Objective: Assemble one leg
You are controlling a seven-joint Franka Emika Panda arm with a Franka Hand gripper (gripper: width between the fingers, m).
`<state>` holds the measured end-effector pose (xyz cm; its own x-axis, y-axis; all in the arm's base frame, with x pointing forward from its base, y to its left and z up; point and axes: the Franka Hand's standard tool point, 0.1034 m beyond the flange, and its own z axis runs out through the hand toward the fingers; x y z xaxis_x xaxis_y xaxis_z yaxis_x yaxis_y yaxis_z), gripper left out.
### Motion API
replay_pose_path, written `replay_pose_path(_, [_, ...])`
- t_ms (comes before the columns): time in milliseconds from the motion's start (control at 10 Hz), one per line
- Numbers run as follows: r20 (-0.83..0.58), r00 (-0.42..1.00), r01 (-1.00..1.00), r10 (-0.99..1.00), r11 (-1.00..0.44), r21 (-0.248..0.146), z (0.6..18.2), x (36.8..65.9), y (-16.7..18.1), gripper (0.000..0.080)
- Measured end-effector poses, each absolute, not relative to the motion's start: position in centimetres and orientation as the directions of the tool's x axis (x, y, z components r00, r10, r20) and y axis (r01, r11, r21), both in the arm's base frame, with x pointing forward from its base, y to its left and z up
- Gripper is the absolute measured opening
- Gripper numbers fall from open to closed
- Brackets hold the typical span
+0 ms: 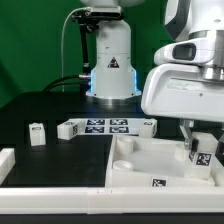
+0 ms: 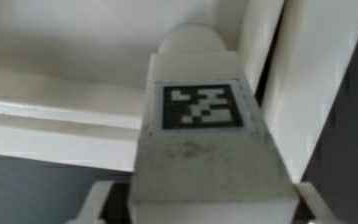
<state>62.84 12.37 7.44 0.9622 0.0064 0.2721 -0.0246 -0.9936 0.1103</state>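
Leg (image 2: 204,130) fills wrist view, clamped between tool (image 2: 202,200) fingers; white stubby block, black-white tag on face, rounded tip. Exterior view: leg (image 1: 199,153) held over large white panel (image 1: 140,160) near counter's (image 1: 40,105) front edge, toward exterior view's right. Risk, judged: tip misses corner socket or leg tilts, jams or slips from grip. Second small tagged block (image 1: 37,133) and marker board (image 1: 107,126) lie mid-counter, well apart.

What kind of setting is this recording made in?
Most likely a robotics lab bench set up for furniture assembly: a black table against a green curtain, the arm's base mounted on it, and white parts with fiducial tags, such as the marker board and a leg.
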Motion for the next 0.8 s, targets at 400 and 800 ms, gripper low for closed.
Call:
replay_pose_path(400, [0.294,0.812,-0.522,-0.505,-0.853,-0.023,7.4,62.6,12.0,0.0292])
replay_pose_path(800, [0.284,0.381,-0.888,-0.88,-0.434,-0.154,7.2,62.4,11.3,0.0294])
